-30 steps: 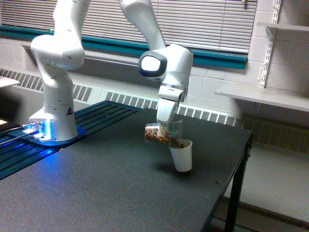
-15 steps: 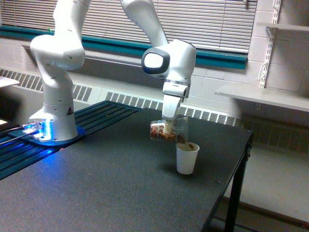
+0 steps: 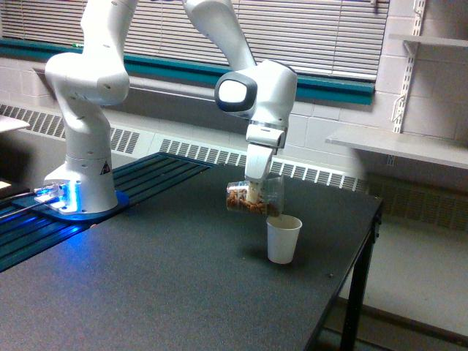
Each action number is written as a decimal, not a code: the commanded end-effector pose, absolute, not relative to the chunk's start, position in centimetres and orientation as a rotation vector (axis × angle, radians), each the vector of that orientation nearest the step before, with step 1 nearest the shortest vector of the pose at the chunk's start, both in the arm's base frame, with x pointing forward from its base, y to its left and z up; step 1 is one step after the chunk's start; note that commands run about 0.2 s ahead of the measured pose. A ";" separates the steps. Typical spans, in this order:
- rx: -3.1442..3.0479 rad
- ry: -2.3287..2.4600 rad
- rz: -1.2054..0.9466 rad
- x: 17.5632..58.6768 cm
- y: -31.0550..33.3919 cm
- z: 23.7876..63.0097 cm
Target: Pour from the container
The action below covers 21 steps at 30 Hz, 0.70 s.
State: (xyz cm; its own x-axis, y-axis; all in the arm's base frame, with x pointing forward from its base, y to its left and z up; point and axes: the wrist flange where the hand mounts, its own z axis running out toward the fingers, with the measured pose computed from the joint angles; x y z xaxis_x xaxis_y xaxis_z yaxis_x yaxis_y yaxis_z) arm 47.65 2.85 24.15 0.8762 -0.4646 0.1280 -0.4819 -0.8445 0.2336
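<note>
I am seeing the jaws of my gripper point(image 3: 254, 194) closing on the container point(image 3: 254, 198), a clear plastic cup that is lying tipped on its side in the grip, its closed end pointing toward the exterior view's left and its mouth toward the exterior view's right. Brown granular contents are resting along its lower wall, spread from the closed end toward the mouth. How wide the jaws are standing I cannot tell exactly, since the cup is covering them, but they are gripping it from above across its middle.

Just below the jaws and slightly toward the exterior view's right, a small white paper cup point(image 3: 283, 240) is standing upright on the table point(image 3: 146, 292). The container's mouth is hanging right over the paper cup's rim; whether the two are touching I cannot tell. No brownish fill is showing at the top of the paper cup; its visible inside is pale.

Above the jaws, the white arm point(image 3: 257, 95) is rising and bending back toward the exterior view's left, where its base point(image 3: 80, 190) is sitting at the table's far corner, glowing blue at its foot.
</note>
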 end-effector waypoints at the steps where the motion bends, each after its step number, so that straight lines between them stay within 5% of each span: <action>1: 2.786 -0.712 0.064 47.6 2.0 24.4; 21: 2.784 -0.723 0.022 48.1 1.5 24.9</action>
State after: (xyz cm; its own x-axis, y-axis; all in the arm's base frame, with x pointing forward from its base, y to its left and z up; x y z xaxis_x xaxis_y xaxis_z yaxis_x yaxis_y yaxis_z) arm 48.02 1.29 25.01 0.8666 -0.4903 0.0930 -0.4974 -0.8330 0.2424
